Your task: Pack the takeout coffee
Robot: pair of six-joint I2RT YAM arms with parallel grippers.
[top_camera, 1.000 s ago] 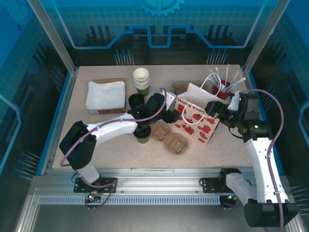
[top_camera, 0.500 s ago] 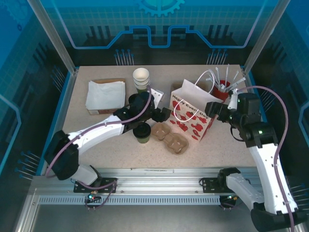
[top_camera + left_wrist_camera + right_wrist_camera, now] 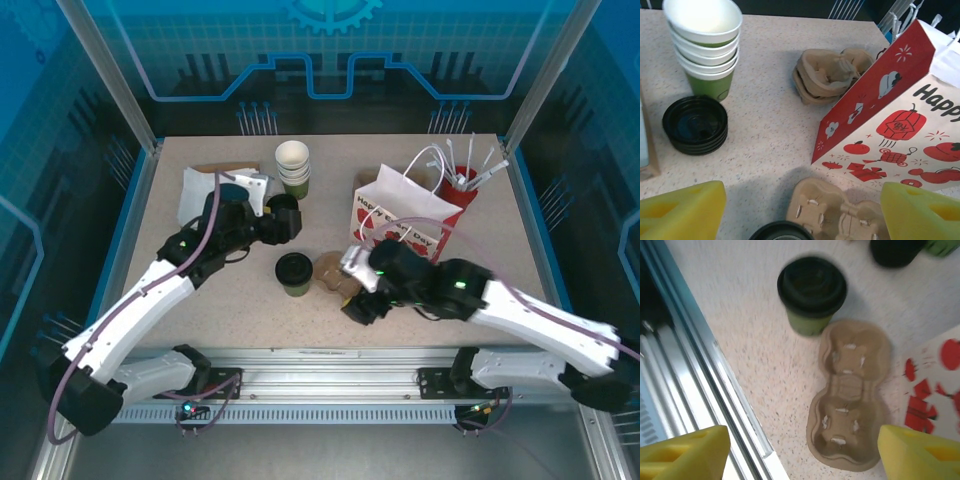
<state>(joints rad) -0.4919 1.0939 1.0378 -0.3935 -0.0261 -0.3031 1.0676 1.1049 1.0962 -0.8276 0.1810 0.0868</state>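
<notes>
The takeout coffee (image 3: 294, 272) is a small olive-green cup with a black lid, standing upright on the table left of a brown two-cup carrier (image 3: 330, 270). The right wrist view shows the coffee (image 3: 812, 292) beyond the carrier (image 3: 850, 395). My right gripper (image 3: 358, 303) hovers open over the carrier's near end, with nothing between its yellow fingers (image 3: 682, 452). Up and left of the coffee, my left gripper (image 3: 283, 220) is open and empty; the black lid (image 3: 782, 231) sits at the bottom edge of its view. The white and red gift bag (image 3: 400, 225) stands upright behind the carrier.
A stack of lidless green cups (image 3: 293, 165) and a pile of black lids (image 3: 695, 124) sit at the back. Spare carriers (image 3: 832, 72) lie behind the bag. White napkins (image 3: 205, 195) lie back left, a red cup of stirrers (image 3: 460, 185) back right. The table's metal front rail (image 3: 690, 365) is close to my right gripper.
The bag went from tilted to upright. My left gripper drew back left, away from the coffee. My right arm swung from the bag's right side to the front, over the carrier.
</notes>
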